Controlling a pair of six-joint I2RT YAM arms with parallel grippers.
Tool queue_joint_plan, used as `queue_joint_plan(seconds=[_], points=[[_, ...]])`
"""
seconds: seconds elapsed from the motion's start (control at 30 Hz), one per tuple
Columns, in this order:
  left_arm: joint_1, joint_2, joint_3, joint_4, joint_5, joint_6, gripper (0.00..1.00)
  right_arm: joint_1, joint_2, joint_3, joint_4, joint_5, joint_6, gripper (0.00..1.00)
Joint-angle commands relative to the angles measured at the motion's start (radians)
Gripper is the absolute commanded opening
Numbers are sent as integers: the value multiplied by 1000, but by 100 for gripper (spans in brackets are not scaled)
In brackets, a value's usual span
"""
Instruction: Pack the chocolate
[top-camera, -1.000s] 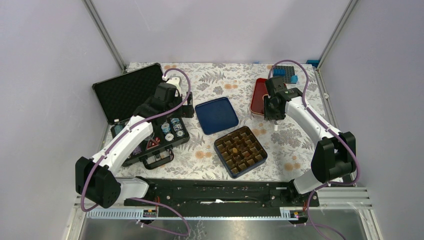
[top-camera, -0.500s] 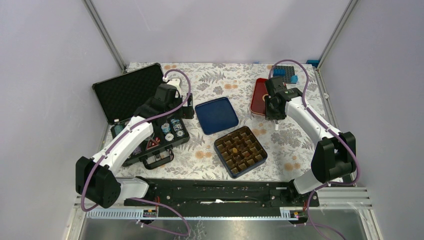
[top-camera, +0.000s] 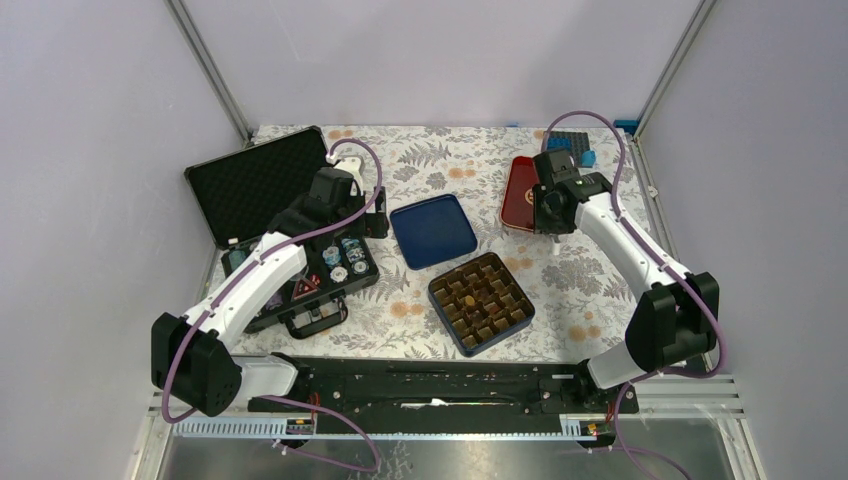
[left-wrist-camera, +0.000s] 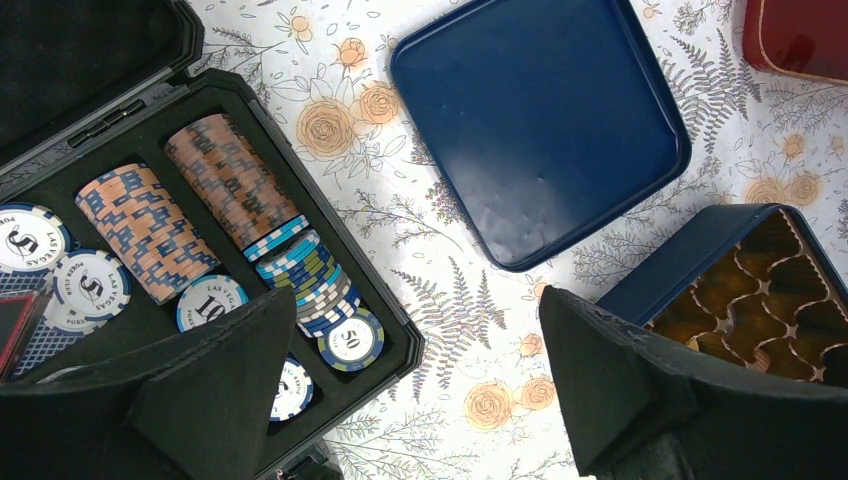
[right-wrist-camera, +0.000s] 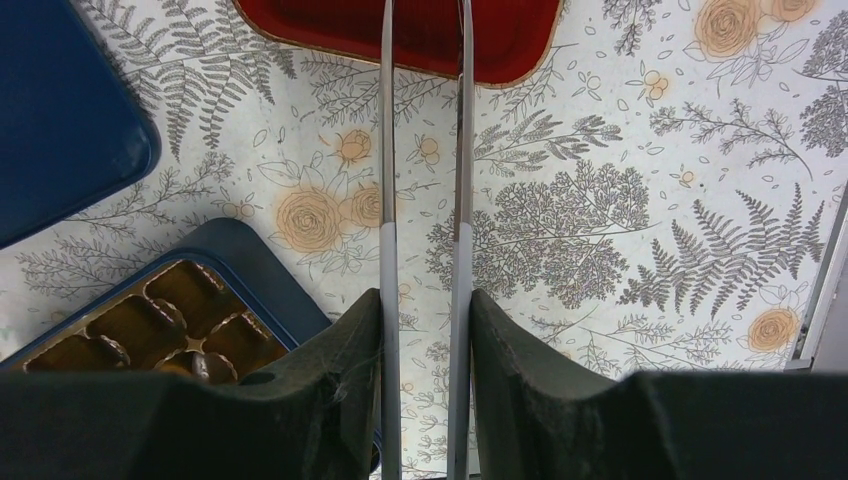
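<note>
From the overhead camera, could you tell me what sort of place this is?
Probably a robot test cell: left arm and right arm bolted to a rail, plain walls with aluminium posts, and props, a poker-chip case and chocolate box, on floral cloth.

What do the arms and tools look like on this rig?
The left arm and right arm match: white link shells, black joint housings and bases, and a purple cable looping along each. The left tool and right tool are matte black, each with two chunky wedge-shaped fingers. No markings are visible.
</note>
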Motion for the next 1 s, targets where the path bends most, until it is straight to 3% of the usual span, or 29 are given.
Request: queue_joint_plan(seconds=[0.0,0.53,0.97], points=[[3,-13,0,50,2,7,99,11,-42,59,-12,49,-5,27],[3,-11,3,50,-1,0,99,32,-142,172,-205,-47,-27,27],[3,-9,15,42,-28,-6,99,169,-244,164,-398,-132,19,27]])
